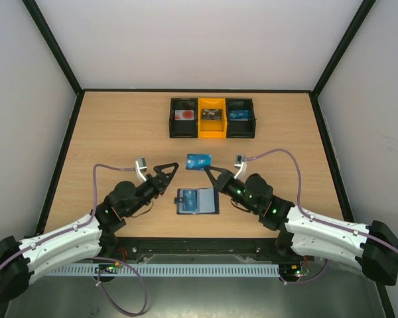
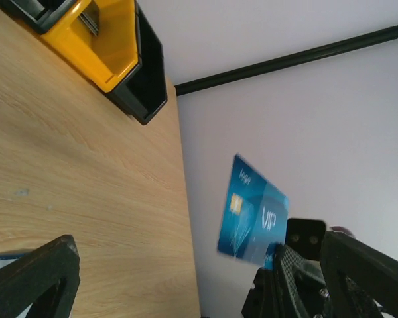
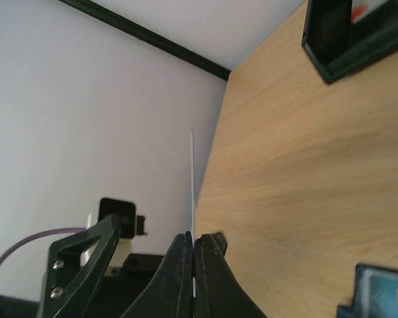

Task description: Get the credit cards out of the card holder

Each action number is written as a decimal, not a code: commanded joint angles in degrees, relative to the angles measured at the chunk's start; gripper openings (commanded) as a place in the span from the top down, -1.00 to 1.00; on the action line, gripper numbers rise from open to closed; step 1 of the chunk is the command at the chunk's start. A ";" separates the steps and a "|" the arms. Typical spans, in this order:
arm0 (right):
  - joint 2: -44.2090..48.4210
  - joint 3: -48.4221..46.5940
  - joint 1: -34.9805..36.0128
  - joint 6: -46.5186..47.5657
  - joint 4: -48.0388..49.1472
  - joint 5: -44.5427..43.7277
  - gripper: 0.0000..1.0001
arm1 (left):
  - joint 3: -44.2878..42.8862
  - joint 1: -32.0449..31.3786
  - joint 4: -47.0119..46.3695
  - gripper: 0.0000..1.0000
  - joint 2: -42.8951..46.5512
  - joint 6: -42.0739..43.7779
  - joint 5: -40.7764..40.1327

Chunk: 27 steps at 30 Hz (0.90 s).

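Observation:
The card holder (image 1: 198,201) lies open on the table between the two arms, with a blue card showing in its pale pockets. Its corner shows in the right wrist view (image 3: 383,294). My right gripper (image 1: 209,171) is shut on a bright blue credit card (image 1: 199,160) and holds it above the table, behind the holder. In the right wrist view the card (image 3: 192,185) is edge-on between the closed jaws of the gripper (image 3: 194,244). In the left wrist view the card (image 2: 251,213) reads VIP. My left gripper (image 1: 166,171) is open and empty, left of the card in the top external view.
A row of three small boxes, black (image 1: 184,118), yellow (image 1: 211,118) and black (image 1: 241,118), stands at the back centre, each with something inside. The yellow box also shows in the left wrist view (image 2: 106,40). Black-framed walls enclose the table.

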<state>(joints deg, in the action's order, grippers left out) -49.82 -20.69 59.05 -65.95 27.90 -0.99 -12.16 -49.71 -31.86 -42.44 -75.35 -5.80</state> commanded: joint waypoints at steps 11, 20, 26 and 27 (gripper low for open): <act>-10.07 -16.10 -21.64 22.95 -20.12 7.50 0.96 | -5.95 1.63 21.54 -1.00 1.57 14.41 0.90; -21.27 -28.62 -38.72 33.71 -27.86 14.08 0.96 | -6.73 4.44 25.46 -1.00 -2.08 21.12 6.95; -31.22 -37.34 -45.07 38.49 -31.59 14.72 0.96 | -7.98 5.91 29.34 -1.00 -3.41 25.12 7.90; -32.69 -38.31 -45.83 38.99 -31.69 14.38 0.96 | -8.00 6.06 29.42 -1.00 -3.48 25.55 8.27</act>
<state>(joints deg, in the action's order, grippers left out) -77.82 -54.35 15.62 -32.03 0.16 12.53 -18.22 -44.53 -5.19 -45.45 -54.06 0.51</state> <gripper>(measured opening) 0.023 0.998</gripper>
